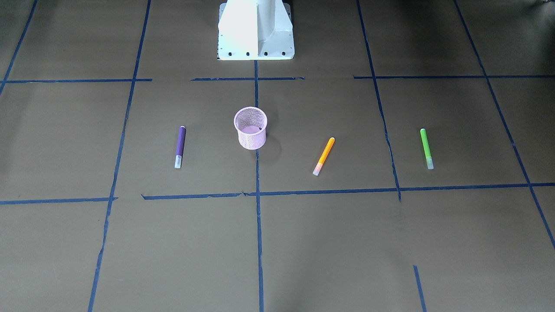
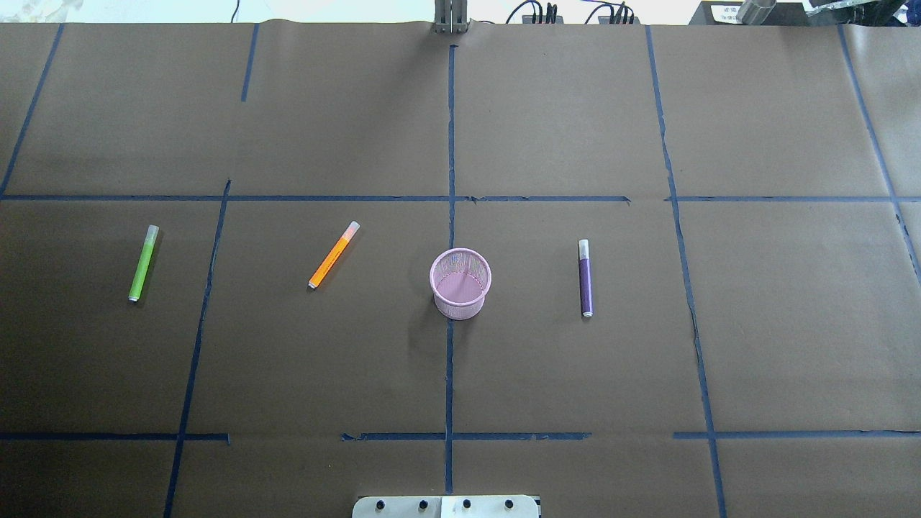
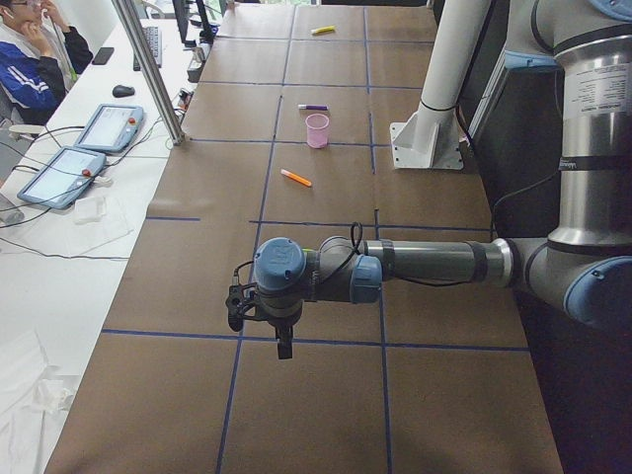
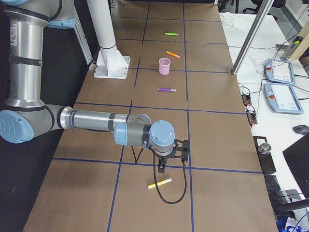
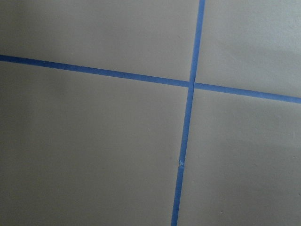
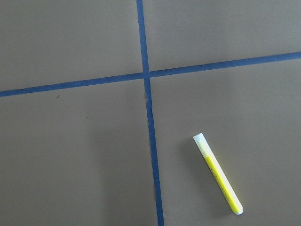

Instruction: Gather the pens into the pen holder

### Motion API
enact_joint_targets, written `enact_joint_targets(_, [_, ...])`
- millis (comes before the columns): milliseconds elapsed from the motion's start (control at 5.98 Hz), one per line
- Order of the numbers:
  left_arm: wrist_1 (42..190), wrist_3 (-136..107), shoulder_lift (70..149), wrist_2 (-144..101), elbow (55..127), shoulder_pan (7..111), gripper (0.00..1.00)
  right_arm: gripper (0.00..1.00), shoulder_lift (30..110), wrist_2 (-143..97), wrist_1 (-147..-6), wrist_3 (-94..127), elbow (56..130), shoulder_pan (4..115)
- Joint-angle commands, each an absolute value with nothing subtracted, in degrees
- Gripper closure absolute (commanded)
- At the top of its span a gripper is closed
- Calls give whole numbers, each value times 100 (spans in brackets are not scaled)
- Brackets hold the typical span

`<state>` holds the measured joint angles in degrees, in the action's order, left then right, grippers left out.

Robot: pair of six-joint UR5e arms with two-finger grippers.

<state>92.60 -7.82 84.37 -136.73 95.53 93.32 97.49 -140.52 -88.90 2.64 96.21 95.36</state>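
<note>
Over opposite ends of the table (image 2: 647, 108), left gripper (image 3: 284, 348) and right gripper (image 4: 161, 168) hang pointing down. Can't tell if either's open or closed. Holder (image 2: 460, 284) stands upright and empty midway between the ends, probably so both arms can reach it. Green pen (image 2: 142, 262), orange pen (image 2: 333, 255) and purple pen (image 2: 585, 278) lie flat alongside it, with the yellow pen (image 6: 217, 173) near the right end. They look spaced for easy grabs. No readable writing.

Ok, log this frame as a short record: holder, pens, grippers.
pen holder: upright, empty
purple pen: lying right of holder
orange pen: lying left of holder
green pen: lying further left
yellow pen: lying at table right end
left gripper: over table's left end, state unclear
right gripper: near yellow pen, state unclear
</note>
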Motion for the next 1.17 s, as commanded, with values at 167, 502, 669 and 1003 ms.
enact_joint_targets(167, [9264, -791, 8429, -13702, 9554, 9325, 0, 0, 9729, -14027, -8894, 272, 9615, 9527])
enact_joint_targets(502, [9264, -791, 8429, -13693, 9554, 9325, 0, 0, 9747, -14036, -8895, 272, 9606, 9527])
enact_joint_targets(669, [9290, -791, 8429, -13702, 9554, 9325, 0, 0, 9747, -14036, -8886, 272, 9606, 9527])
enact_joint_targets(1003, [9325, -791, 8481, -13720, 9658, 9308, 0, 0, 9694, -14036, -8886, 273, 9606, 9466])
